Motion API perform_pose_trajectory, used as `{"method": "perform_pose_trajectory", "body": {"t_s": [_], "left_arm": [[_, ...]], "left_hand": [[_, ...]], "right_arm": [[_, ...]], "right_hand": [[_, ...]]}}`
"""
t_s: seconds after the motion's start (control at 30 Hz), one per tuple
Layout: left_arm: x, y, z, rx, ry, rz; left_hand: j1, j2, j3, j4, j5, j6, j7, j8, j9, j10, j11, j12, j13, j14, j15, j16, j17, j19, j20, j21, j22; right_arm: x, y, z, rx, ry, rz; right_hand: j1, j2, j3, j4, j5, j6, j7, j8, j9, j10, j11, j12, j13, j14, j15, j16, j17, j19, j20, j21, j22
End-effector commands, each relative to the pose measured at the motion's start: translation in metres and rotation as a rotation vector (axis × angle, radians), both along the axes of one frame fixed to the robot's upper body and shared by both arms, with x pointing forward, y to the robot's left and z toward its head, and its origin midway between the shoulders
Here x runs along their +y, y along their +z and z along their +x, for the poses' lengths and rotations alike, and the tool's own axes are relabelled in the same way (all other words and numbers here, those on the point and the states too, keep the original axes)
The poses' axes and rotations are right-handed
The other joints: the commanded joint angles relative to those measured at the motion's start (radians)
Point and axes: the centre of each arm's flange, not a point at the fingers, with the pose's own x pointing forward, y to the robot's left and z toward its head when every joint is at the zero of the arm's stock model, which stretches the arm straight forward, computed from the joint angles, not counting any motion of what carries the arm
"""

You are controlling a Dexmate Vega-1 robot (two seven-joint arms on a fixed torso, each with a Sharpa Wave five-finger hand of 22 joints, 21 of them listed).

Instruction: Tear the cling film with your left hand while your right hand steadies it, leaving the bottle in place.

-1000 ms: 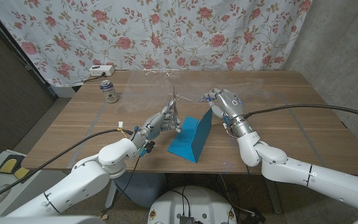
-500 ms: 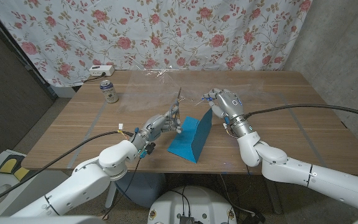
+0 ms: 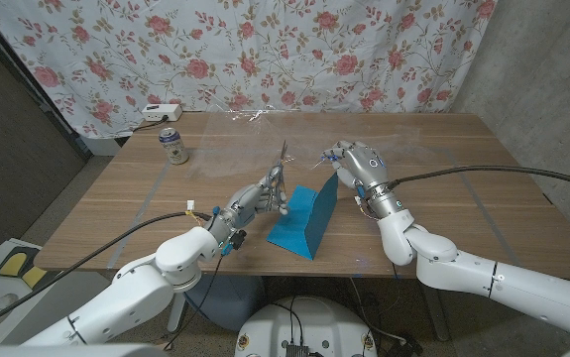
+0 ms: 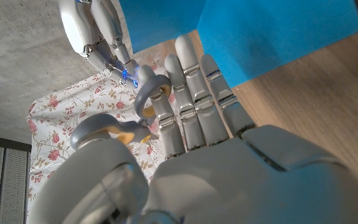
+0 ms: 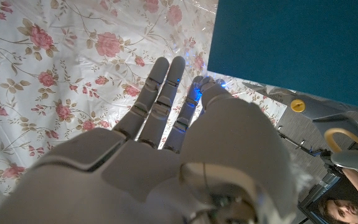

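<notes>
While the wood-grain desk (image 3: 443, 178) carries a blue folded card, long and wedge-shaped with flat matte card faces, both hands stand at that card near the desk's middle. The card stands on its long side, its upper edge running from the near side toward the right hand.

The left hand (image 3: 255, 200) is at the card's left face, fingers reaching up and forward. The thin metal blades of a pair of scissors rise above the fingers of this hand. In the left wrist view the left hand's long fingers (image 4: 194, 93) lie straight and close together against the blue card, while thumb and the nearest finger curl toward one another; the rings of the scissors lie between them, so the hand holds the scissors.

The right hand (image 3: 356, 167), grey-white with smooth moulded shells, is at the card's far upper end. In the right wrist view its fingers (image 5: 160, 93) are extended side by side in front of the curtain, clear of the card; the thumb meets the index fingertip, pinching a thin bit of film.

A metal drinks can (image 3: 173, 146), cylindrical with a printed label, stands upright at the desk's far left, well apart from the card. Its contents cannot be seen. A white power strip (image 3: 161, 111) sits beyond the desk's far left corner. A floral curtain (image 3: 265, 50) hangs behind.
</notes>
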Motion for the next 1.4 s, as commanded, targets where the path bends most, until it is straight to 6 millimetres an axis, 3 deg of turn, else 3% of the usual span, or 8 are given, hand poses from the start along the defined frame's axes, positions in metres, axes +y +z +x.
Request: {"method": "perform_pose_trajectory", "body": {"t_s": [0.03,0.17,0.37,0.77,1.17,1.4], "left_arm": [[0.007,0.0,-0.007,-0.022,0.023,-0.006],[0.013,0.002,-0.013,-0.044,0.025,-0.009],[0.018,0.003,-0.02,-0.071,0.025,0.005],[0.006,-0.002,-0.041,-0.065,0.018,0.01],[0.002,-0.009,-0.048,-0.06,-0.004,0.024],[0.004,-0.011,-0.052,-0.053,-0.021,0.047]], "left_hand": [[-0.029,-0.034,-0.023,0.008,0.008,0.056,0.048,-0.003,0.004,0.033,-0.025,-0.003,0.002,0.006,0.004,-0.001,0.003,0.002,-0.001,0.002,0.0],[-0.065,-0.072,-0.054,0.018,0.017,0.056,0.051,-0.005,0.005,0.034,-0.023,-0.003,0.003,0.005,0.005,-0.001,0.005,0.001,0.001,-0.001,-0.002],[-0.091,-0.091,-0.075,0.027,0.027,0.056,0.055,-0.006,0.006,0.031,-0.024,-0.004,0.005,0.005,0.005,0.0,0.007,0.002,0.002,-0.002,-0.003],[-0.114,-0.101,-0.095,0.039,0.042,0.057,0.051,-0.008,0.007,0.033,-0.022,-0.004,0.005,0.009,0.005,-0.002,0.003,0.002,0.004,-0.005,-0.003],[-0.121,-0.1,-0.108,0.047,0.056,0.058,0.054,-0.01,0.008,0.033,-0.022,-0.007,0.004,0.005,0.006,-0.002,0.007,0.004,0.004,-0.006,-0.003],[-0.122,-0.098,-0.112,0.049,0.062,0.057,0.052,-0.012,0.007,0.029,-0.023,-0.007,0.008,0.002,0.006,-0.004,0.005,0.002,0.005,-0.008,-0.003]], "right_arm": [[0.009,0.003,0.0,-0.006,0.003,-0.008],[0.015,0.006,-0.002,-0.018,-0.003,-0.014],[0.014,0.007,-0.002,-0.015,-0.014,-0.018],[0.0,0.014,-0.005,-0.012,0.006,-0.015],[-0.001,0.013,-0.009,0.009,0.005,-0.045],[-0.001,0.022,-0.004,0.025,0.017,-0.054]], "right_hand": [[-0.003,0.005,-0.002,-0.005,0.003,0.007,-0.003,-0.002,0.002,0.013,-0.005,0.005,0.04,0.012,-0.144,0.0,0.004,-0.008,-0.096,0.007,0.0],[-0.003,0.005,-0.002,-0.005,0.003,0.007,-0.002,-0.003,0.002,0.014,-0.005,0.006,0.041,0.012,-0.144,0.0,0.004,-0.007,-0.098,0.008,0.0],[-0.003,0.005,-0.002,-0.006,0.003,0.006,-0.002,-0.003,0.002,0.014,-0.004,0.005,0.041,0.013,-0.144,-0.001,0.004,-0.007,-0.098,0.009,0.0],[-0.004,0.005,-0.003,-0.005,0.003,0.006,-0.003,-0.003,0.002,0.015,-0.005,0.003,0.042,0.011,-0.144,-0.005,0.0,-0.01,-0.097,0.009,0.0],[-0.005,0.005,-0.004,-0.005,0.003,0.008,-0.005,-0.003,0.002,0.014,-0.005,-0.001,0.04,0.013,-0.144,-0.006,-0.003,-0.012,-0.096,0.01,0.0],[-0.005,0.005,-0.004,-0.005,0.004,0.007,-0.006,-0.003,0.002,0.014,-0.005,-0.002,0.044,0.013,-0.144,-0.006,-0.004,-0.013,-0.096,0.011,0.0]]}}
